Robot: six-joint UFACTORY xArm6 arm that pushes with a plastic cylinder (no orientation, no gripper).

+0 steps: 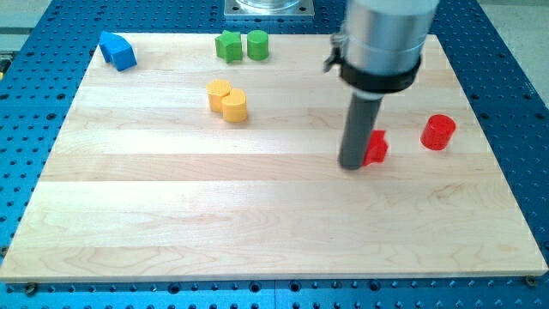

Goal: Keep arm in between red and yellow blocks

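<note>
Spreading across nearly the whole view is a pale wooden worktop (257, 223) made of long planks, lying on a blue perforated metal base (515, 94) that shows along every edge. A grey metal plate (268, 7) sits at the view's top, just past the worktop's far edge.

Next in size comes the arm's silver cylinder with a black collar (382, 51), coming down from the view's top right. From it hangs the straight dark rod, and my tip (353, 166) rests on the wood. No hand with jaws shows on this arm, so no open or shut state can be told.

Just to the right of my tip, touching or nearly touching the rod, is a small red block (376, 148); its shape is partly hidden by the rod. Further to the right of it, standing apart, is a red cylinder (438, 131).

Well to the left of my tip and toward the view's top sit two yellow blocks pressed together, a yellow cylinder (234, 106) and a second yellow block (219, 92) behind it. My tip therefore lies between the yellow pair and the red pair, much closer to the reds.

Toward the view's top, left of my tip, stand a green cylinder (257, 44) and a green star-like block (228, 45) side by side. Far to the top left lie two blue blocks pressed together.
</note>
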